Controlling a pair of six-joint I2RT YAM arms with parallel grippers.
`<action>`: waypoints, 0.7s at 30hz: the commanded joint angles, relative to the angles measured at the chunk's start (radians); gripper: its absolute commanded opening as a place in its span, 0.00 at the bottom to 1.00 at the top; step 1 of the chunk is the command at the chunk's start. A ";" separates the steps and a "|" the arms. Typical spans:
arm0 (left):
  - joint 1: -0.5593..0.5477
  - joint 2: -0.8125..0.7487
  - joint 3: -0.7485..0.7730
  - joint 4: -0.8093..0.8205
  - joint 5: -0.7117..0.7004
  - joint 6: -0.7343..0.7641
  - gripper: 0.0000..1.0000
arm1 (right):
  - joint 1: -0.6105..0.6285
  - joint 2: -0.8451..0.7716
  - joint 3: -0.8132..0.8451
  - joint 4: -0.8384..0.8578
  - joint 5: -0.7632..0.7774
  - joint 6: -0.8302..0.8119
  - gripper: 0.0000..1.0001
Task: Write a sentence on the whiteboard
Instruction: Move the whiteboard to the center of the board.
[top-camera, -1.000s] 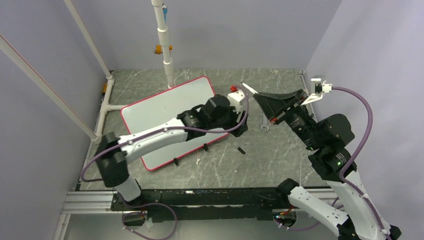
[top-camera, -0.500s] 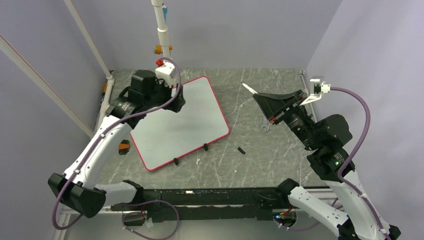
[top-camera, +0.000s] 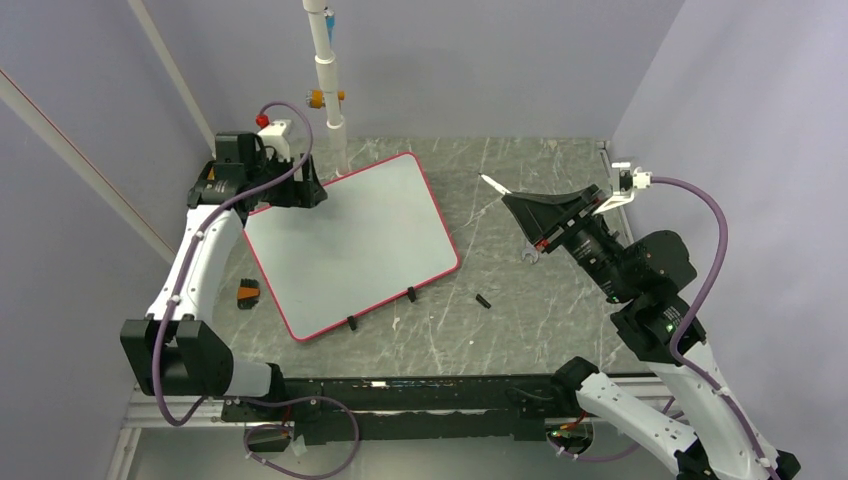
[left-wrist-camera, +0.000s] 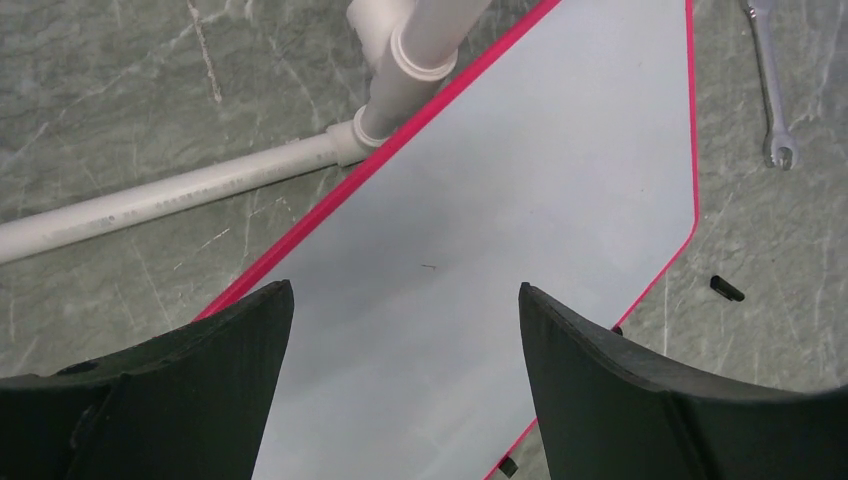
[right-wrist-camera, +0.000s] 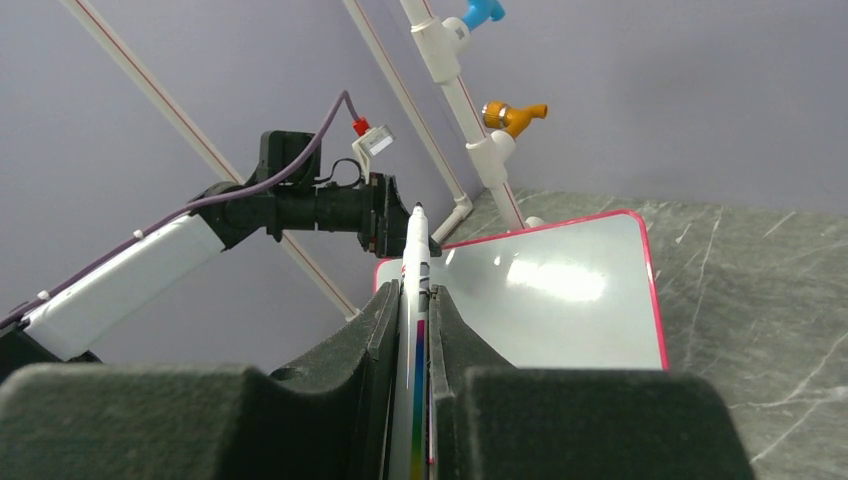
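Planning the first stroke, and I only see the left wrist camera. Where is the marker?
Observer: The right claw is shut on the marker, its tip bare.
Operator: Is it over the whiteboard?
Observer: No. From the top it hangs over the table, right of the whiteboard.
Operator: I can't see the board's near half. Anything written there?
Observer: Nothing; the whole board is blank from the top.
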 joint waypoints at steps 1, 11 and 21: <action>0.038 0.014 0.004 0.070 0.147 -0.002 0.87 | -0.001 -0.015 -0.001 0.006 -0.009 0.002 0.00; 0.085 0.076 -0.043 0.106 0.255 0.078 0.86 | -0.001 -0.017 0.001 -0.018 -0.016 -0.009 0.00; 0.087 0.125 -0.058 0.128 0.300 0.077 0.85 | -0.002 -0.038 0.039 -0.082 -0.034 0.012 0.00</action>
